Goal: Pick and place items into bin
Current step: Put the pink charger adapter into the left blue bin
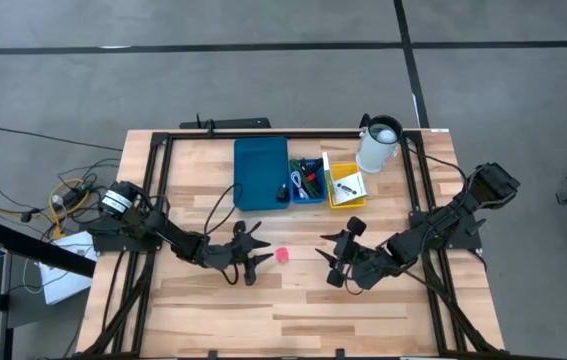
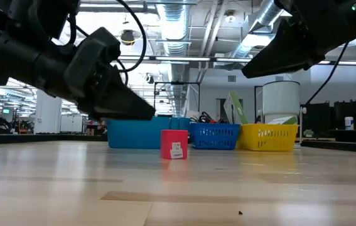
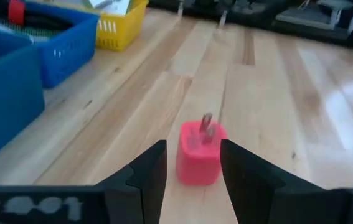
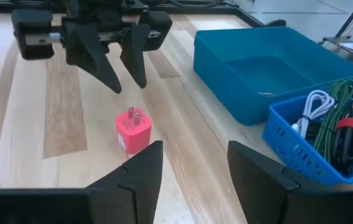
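Note:
A small pink-red plug cube (image 1: 283,254) stands on its base on the wooden table (image 1: 293,310), its two metal prongs (image 3: 206,123) pointing up. My left gripper (image 1: 266,254) is open and low, just to the cube's left. In the left wrist view the cube (image 3: 200,154) shows in the gap ahead of the gripper (image 3: 192,168). The right wrist view shows the fingertips (image 4: 117,84) still short of the cube (image 4: 132,130) and not touching it. My right gripper (image 1: 329,258) is open to the cube's right, raised above the table and empty.
Along the far edge stand a teal bin (image 1: 261,172), a small blue basket (image 1: 308,180) with cables and a yellow basket (image 1: 345,185) with a printed card. A white jug (image 1: 378,145) stands at the far right. Bare wood lies toward the near edge.

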`<state>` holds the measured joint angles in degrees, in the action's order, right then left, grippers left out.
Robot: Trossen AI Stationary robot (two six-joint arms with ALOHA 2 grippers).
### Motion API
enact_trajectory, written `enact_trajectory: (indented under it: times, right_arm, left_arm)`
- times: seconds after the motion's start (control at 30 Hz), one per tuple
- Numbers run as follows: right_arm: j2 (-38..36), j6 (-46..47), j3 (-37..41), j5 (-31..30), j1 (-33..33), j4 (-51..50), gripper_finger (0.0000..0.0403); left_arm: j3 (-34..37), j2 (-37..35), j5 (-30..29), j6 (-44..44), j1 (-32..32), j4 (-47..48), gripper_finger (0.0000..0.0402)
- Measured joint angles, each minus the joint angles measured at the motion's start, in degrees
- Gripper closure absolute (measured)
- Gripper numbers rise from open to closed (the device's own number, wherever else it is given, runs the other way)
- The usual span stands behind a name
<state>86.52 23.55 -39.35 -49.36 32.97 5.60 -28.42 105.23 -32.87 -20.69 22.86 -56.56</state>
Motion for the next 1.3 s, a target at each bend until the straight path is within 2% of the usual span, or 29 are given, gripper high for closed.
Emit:
enact_trajectory:
  times: [0.23,0.67,1.0,1.3]
  right_arm:
    - [0.0,0.4,0.0,0.0,0.0,0.0,0.0228]
    - [0.0,0.5,0.0,1.5,0.0,0.0,0.0229]
    - [0.0,0.5,0.0,1.5,0.0,0.2,0.0230]
    - [0.0,0.5,0.0,2.0,0.7,0.2,0.0227]
  left_arm:
    - [0.0,0.0,0.8,-2.7,0.1,3.6,0.0264]
    - [0.0,0.7,6.9,-4.5,0.1,6.8,0.0262]
    - [-2.4,8.9,9.6,-5.4,-0.6,0.5,0.0212]
    - [-2.7,9.2,8.7,-4.3,-0.7,1.0,0.0182]
